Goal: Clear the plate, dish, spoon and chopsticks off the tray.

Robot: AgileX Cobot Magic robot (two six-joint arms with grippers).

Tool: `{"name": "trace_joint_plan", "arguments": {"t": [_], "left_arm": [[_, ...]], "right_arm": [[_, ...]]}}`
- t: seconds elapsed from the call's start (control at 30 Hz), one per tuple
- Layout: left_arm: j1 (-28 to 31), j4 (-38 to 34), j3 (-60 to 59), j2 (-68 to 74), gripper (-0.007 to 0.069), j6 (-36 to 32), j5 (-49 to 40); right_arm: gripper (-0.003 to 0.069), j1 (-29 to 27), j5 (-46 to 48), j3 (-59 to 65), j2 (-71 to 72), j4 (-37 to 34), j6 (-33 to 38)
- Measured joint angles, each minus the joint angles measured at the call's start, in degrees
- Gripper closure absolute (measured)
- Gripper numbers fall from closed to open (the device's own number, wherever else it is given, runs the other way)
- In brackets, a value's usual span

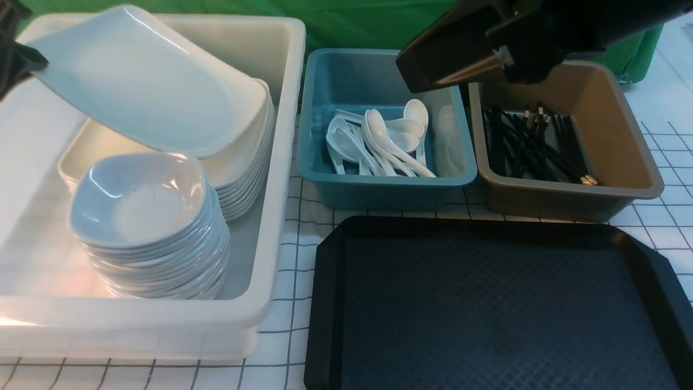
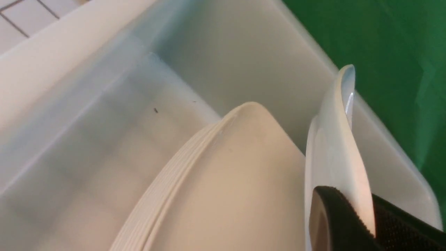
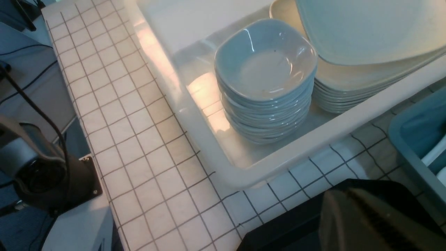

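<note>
The plate point(image 1: 146, 81) is being held by one short edge in the left claw point(image 1: 27, 62), whose fingers point(image 2: 334, 216) are being pressed shut on either side of the rim. It is being carried tilted inside the white tub point(image 1: 270, 244), above the stack of plates point(image 1: 243, 173), with its low end close to that stack; whether they are touching cannot be told. A stack of small dishes point(image 1: 157, 254) is sitting just beside the plates in the same tub.

The right claw point(image 1: 417, 73) is being kept closed on nothing, above the gap between the teal tub point(image 1: 379, 189) and the brown tub point(image 1: 568, 200). Spoons point(image 1: 379, 141) are lying in the first and chopsticks point(image 1: 530, 146) in the second. Nothing is being shown on the tray point(image 1: 325, 303), so the clearing is judged nearly finished, with only this plate left to set down.

The plate is being judged stiff, glossy and slippery, and probably heavy for a pinch at one edge, so it could swivel or slide out between the fingers. The rim is the only workable place to grip, since the face is too wide. A drop could chip it, so the low end is best rested on the stack before the fingers are loosened.
</note>
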State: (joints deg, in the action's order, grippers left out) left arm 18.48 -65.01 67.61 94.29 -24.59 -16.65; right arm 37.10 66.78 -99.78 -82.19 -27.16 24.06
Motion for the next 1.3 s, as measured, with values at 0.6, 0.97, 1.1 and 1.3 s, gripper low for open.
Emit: {"name": "trace_joint_plan", "arguments": {"t": [0.6,0.97,1.1,1.3], "left_arm": [[0.17,25.01,0.0,0.39,0.0186,8.72,-9.64],[0.17,28.83,0.12,-0.75,0.0051,8.71,-14.29],[-0.13,29.04,1.6,-1.71,0.0113,7.42,-20.02],[-7.81,24.5,10.26,-6.6,0.0507,-0.12,-36.5]], "right_arm": [[0.065,0.0,0.48,0.0,0.0,0.04,-0.13],[0.065,0.0,1.95,0.0,0.0,0.04,-1.53],[0.065,0.0,2.49,-0.45,0.0,0.49,-2.14],[0.065,0.0,2.64,-6.49,0.84,14.58,-14.5]]}}
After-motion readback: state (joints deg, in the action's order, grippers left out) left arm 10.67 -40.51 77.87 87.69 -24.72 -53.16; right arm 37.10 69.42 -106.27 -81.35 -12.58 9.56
